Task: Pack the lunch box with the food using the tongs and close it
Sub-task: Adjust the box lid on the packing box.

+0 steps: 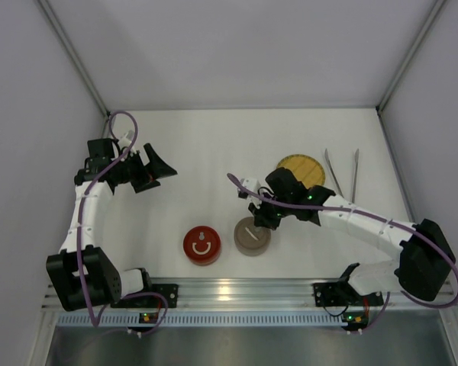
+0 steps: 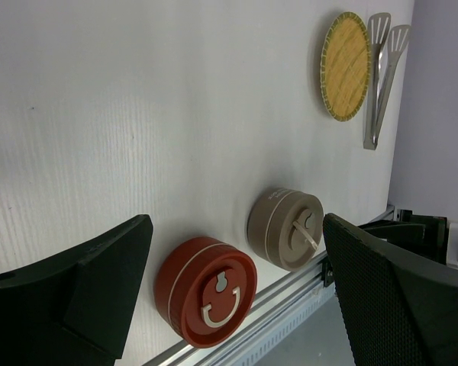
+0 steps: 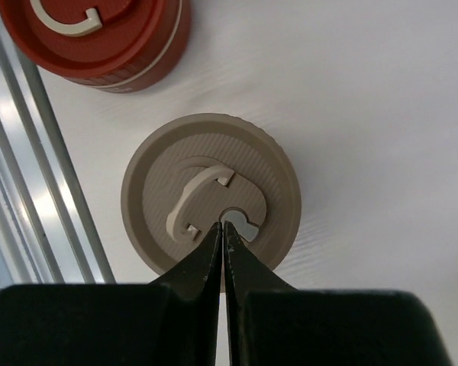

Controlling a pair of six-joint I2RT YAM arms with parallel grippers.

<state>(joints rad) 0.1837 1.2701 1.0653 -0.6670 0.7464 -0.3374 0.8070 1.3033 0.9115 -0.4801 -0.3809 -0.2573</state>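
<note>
White tabletop [image 1: 214, 145] lies before you, with the tongs [image 2: 374, 122] at its far right, just beside the yellow woven plate [image 2: 345, 65] and close to your right arm. Your right gripper [image 3: 222, 227] is clenched, tips pressed together at the curved handle on the beige round container [image 3: 153, 175], near the red round container [image 2: 206, 293]. Your left gripper [image 1: 162, 169] hangs released at the left, jaws spread wide.

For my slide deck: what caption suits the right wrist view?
Right jaws shut, tips at the lid handle of the beige box, red box nearby.
</note>
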